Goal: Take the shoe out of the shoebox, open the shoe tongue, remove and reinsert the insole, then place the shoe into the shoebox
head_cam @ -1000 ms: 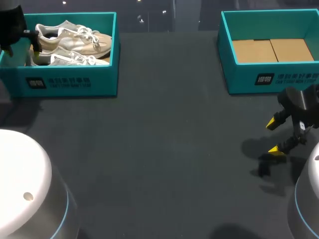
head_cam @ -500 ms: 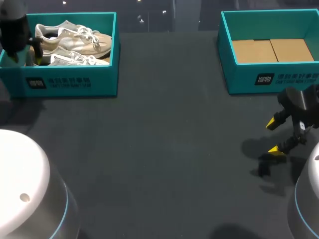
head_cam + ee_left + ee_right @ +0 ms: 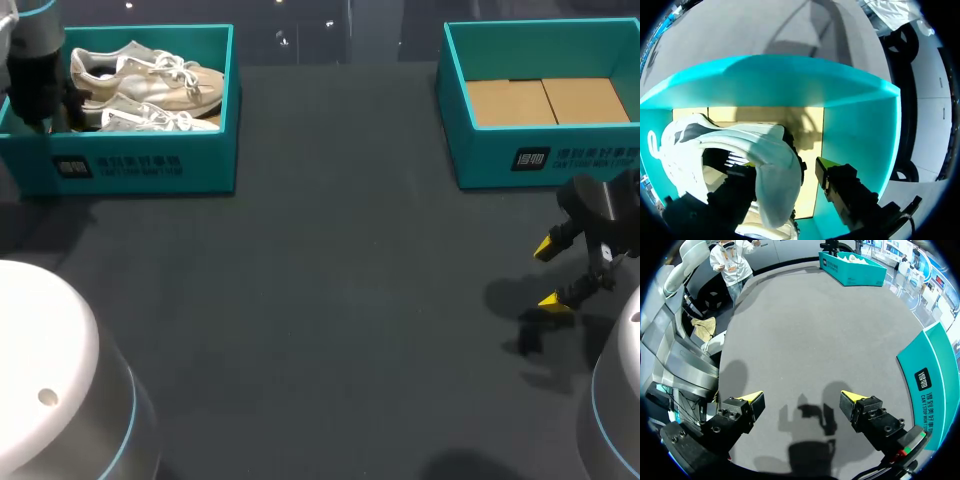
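Your left gripper (image 3: 785, 163) straddles the shoe (image 3: 767, 150) heel, fingers not clamped yet; right gripper (image 3: 801, 397) spread wide.

A dark grey, matte table top (image 3: 330, 300) fills the scene; the light lays soft shadows (image 3: 505, 298) near its right edge.

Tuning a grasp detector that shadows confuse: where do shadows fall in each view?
Head view: the right gripper throws a shadow on the table beside it. Left wrist view: a shadow darkens the shoebox floor beside the shoe. Right wrist view: its shadow lies on the table between its open fingers.
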`<action>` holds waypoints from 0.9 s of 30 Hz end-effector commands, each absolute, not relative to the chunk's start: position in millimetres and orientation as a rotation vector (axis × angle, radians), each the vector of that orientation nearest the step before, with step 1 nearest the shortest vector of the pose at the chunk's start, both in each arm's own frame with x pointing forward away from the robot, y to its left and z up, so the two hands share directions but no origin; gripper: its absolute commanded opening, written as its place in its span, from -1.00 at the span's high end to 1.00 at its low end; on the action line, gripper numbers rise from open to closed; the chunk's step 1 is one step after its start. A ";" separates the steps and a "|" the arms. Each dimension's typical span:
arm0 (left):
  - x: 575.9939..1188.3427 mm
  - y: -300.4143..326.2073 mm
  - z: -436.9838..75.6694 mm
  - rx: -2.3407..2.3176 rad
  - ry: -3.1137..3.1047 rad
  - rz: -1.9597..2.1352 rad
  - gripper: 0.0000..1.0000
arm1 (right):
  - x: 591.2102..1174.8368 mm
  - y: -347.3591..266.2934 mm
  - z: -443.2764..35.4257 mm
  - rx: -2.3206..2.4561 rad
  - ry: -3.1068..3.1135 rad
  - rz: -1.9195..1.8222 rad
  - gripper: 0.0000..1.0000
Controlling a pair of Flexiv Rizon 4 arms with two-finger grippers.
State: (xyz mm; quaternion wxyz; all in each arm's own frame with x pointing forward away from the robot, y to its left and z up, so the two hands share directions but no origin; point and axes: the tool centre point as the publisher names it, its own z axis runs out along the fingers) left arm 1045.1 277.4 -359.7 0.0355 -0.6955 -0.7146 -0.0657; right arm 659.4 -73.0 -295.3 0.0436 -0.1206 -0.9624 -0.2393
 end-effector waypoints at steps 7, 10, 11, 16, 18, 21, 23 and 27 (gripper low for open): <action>1046.3 277.4 -369.9 -2.115 -2.186 -0.227 0.04 | 658.3 -72.7 -295.2 -0.371 -2.945 -0.728 -1.00; 1046.5 277.6 -370.8 -2.111 -2.185 -0.230 0.27 | 658.3 -72.7 -295.2 -0.371 -2.945 -0.728 -1.00; 1046.6 277.8 -371.0 -2.110 -2.184 -0.230 0.44 | 658.3 -72.7 -295.2 -0.371 -2.945 -0.728 -1.00; 1048.3 281.4 -370.3 -2.109 -2.171 -0.200 1.00 | 658.3 -72.7 -295.2 -0.371 -2.945 -0.728 -1.00; 1048.7 283.3 -369.4 -2.111 -2.165 -0.190 1.00 | 658.3 -72.7 -295.2 -0.371 -2.945 -0.728 -1.00; 1047.8 287.2 -366.1 -2.122 -2.146 -0.168 1.00 | 658.3 -72.7 -295.2 -0.371 -2.945 -0.728 -1.00; 1046.2 289.9 -362.7 -2.129 -2.140 -0.168 1.00 | 658.3 -72.7 -295.2 -0.371 -2.945 -0.728 -1.00; 1043.1 295.9 -352.8 -2.147 -2.128 -0.158 1.00 | 658.3 -72.7 -295.2 -0.371 -2.945 -0.728 -1.00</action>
